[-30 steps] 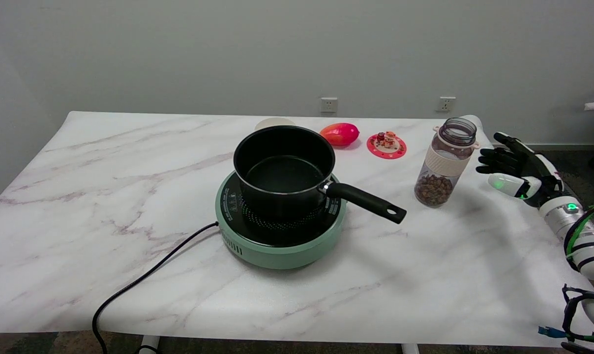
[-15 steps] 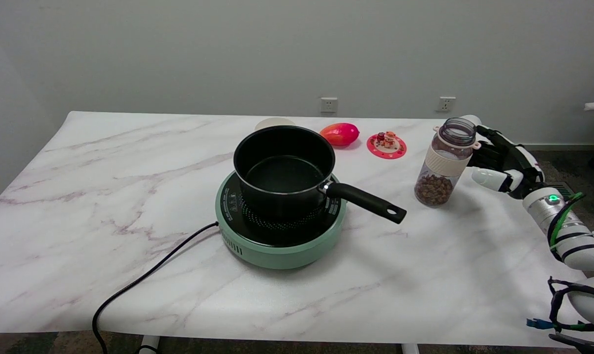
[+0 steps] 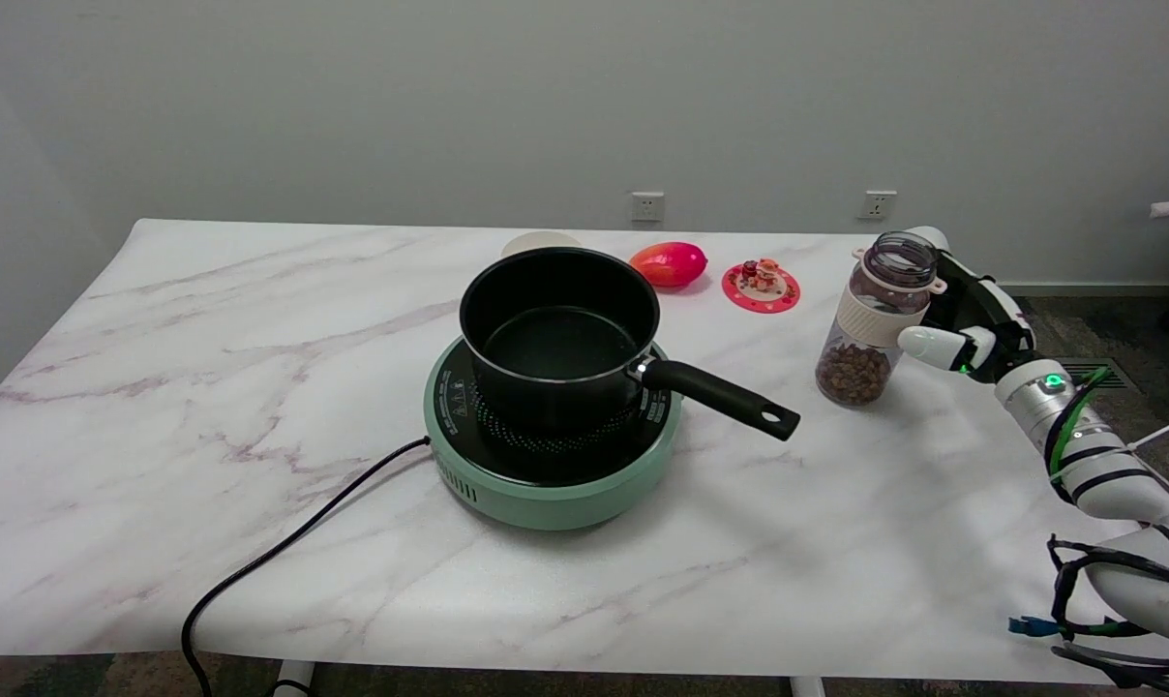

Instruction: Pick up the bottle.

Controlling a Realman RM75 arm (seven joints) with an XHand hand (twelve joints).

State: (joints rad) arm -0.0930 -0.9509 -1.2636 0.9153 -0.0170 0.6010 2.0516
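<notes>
Toward the right end of the table [image 3: 255, 290], in the head view, the bottle [image 3: 875, 319] is standing upright and uncapped, its lower part filled with brown pieces, well right of the black pot [image 3: 557, 334] that is sitting on the green cooker [image 3: 546, 484]. The robot hand [image 3: 962, 324] is reaching in from the right and sitting just beside the bottle, level with its pale sleeve. One white fingertip is pointing at the sleeve on the near side, and the dark fingers are lying behind the bottle's far right side. The hand looks spread wide around the bottle rather than closed on it; whether anything is already touching the sleeve is hard to tell from this angle.

Several things could be going wrong from here. With no cap on, a sideways nudge from the fingertip before the fingers close could be tipping the bottle leftward and spilling its contents over the table. Fingers closing too high could be catching the small lug at the neck and twisting it. The ribbed sleeve may also be slipping under a loose grasp once lifting begins.
</notes>
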